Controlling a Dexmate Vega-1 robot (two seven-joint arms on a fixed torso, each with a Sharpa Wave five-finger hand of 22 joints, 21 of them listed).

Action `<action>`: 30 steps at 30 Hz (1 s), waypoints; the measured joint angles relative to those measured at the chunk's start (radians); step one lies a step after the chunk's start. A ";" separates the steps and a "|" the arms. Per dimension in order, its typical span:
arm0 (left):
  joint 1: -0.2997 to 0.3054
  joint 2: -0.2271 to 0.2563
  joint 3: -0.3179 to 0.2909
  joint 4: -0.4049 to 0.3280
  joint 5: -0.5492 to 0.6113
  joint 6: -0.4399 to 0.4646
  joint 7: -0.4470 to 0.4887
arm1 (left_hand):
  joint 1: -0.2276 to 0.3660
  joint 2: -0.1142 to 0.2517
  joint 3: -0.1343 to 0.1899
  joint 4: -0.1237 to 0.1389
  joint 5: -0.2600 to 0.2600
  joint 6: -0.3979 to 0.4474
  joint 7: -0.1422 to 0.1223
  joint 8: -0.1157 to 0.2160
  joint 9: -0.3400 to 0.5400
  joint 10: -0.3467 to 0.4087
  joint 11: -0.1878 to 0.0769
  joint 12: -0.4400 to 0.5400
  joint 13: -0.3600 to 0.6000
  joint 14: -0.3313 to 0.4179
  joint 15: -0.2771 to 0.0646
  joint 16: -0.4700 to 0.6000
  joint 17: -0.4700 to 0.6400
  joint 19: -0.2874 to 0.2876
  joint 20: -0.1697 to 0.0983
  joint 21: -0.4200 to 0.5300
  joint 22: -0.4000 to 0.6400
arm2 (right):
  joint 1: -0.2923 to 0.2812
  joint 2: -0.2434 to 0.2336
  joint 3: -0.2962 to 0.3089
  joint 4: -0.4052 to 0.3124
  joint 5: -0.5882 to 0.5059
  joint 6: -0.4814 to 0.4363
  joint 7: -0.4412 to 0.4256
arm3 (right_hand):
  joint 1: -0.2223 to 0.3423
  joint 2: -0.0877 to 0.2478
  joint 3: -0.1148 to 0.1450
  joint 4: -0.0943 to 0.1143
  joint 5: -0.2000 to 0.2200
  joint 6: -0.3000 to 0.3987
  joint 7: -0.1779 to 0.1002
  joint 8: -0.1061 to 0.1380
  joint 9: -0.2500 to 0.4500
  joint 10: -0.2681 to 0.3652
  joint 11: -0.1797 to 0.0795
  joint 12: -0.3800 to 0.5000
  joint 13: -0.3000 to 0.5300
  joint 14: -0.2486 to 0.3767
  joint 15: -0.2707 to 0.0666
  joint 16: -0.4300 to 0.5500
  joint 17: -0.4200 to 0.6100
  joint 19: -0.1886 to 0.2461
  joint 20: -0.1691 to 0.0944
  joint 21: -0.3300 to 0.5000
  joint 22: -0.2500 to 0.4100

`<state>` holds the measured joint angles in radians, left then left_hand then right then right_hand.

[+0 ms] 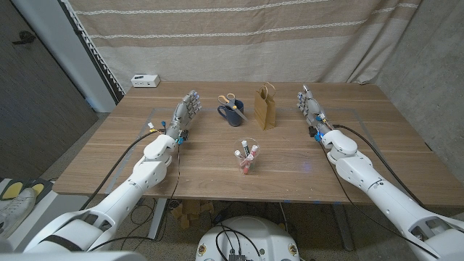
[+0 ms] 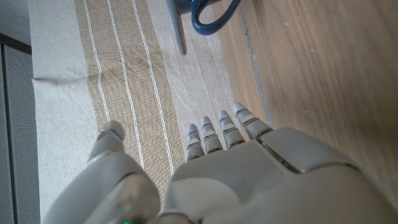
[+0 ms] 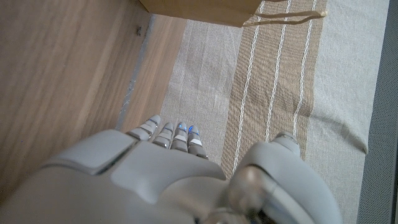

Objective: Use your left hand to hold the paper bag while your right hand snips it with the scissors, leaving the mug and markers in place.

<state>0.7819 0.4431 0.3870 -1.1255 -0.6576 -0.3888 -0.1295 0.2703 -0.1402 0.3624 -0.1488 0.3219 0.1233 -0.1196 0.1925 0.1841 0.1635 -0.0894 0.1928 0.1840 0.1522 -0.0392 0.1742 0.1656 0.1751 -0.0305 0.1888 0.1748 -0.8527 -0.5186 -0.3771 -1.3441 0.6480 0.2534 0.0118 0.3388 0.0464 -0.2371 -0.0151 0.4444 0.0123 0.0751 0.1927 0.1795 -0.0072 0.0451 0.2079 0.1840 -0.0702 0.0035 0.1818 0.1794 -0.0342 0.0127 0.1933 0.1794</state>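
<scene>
A small brown paper bag point(image 1: 264, 106) with handles stands upright at the table's middle back; its edge point(image 3: 205, 10) shows in the right wrist view. Left of it sits a dark blue mug point(image 1: 232, 113) with yellow-handled scissors point(image 1: 229, 100) standing in it; the mug's handle point(image 2: 208, 15) appears in the left wrist view. A clear cup of markers point(image 1: 246, 159) stands nearer the front. My left hand point(image 1: 185, 114) is left of the mug, fingers extended, holding nothing. My right hand point(image 1: 310, 107) is right of the bag, also empty with fingers extended.
A white box point(image 1: 145, 80) sits at the table's back left corner. A striped curtain point(image 1: 239, 36) hangs behind the table. Bare wood lies between the hands and around the marker cup.
</scene>
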 measured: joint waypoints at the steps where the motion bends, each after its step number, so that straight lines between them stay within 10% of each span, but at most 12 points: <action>1: 0.000 0.000 0.000 0.001 0.000 -0.004 -0.002 | 0.000 0.000 0.000 0.000 0.000 0.000 0.000 0.000 0.000 0.000 0.000 0.000 0.000 0.000 0.000 0.000 0.000 0.000 0.000 0.000 0.000 | -0.001 -0.001 -0.001 -0.004 0.000 -0.002 -0.002 | 0.000 0.000 0.000 0.000 0.000 0.000 0.000 0.000 0.000 0.000 0.000 0.000 0.000 0.000 0.000 0.000 0.000 0.000 0.000 0.000 0.000; 30: 0.059 0.059 0.010 -0.124 0.101 -0.030 0.082 | 0.088 0.041 0.027 -0.016 0.009 0.093 -0.018 0.022 0.000 0.052 0.020 0.018 0.000 0.015 0.000 0.012 0.004 0.071 -0.011 0.019 0.000 | -0.042 -0.032 -0.011 -0.126 -0.038 -0.064 -0.081 | 0.010 0.011 -0.008 -0.008 0.008 -0.037 0.012 -0.004 0.000 0.057 -0.004 0.027 0.005 0.011 -0.011 0.008 0.000 0.009 0.009 0.000 0.000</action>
<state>0.8405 0.5018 0.3971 -1.2493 -0.5569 -0.4184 -0.0473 0.3585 -0.0992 0.3898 -0.1652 0.3314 0.2163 -0.1375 0.2150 0.1838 0.2150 -0.0693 0.2113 0.1838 0.1668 -0.0390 0.1859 0.1701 0.2465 -0.0412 0.2079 0.1747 -0.8945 -0.5508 -0.3883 -1.4698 0.6105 0.1892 -0.0691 0.3492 0.0570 -0.2452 -0.0233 0.4521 -0.0249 0.0874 0.1889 0.1793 0.0494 0.0411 0.2353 0.1887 -0.0594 -0.0072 0.1895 0.1792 -0.0249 0.0218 0.1933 0.1792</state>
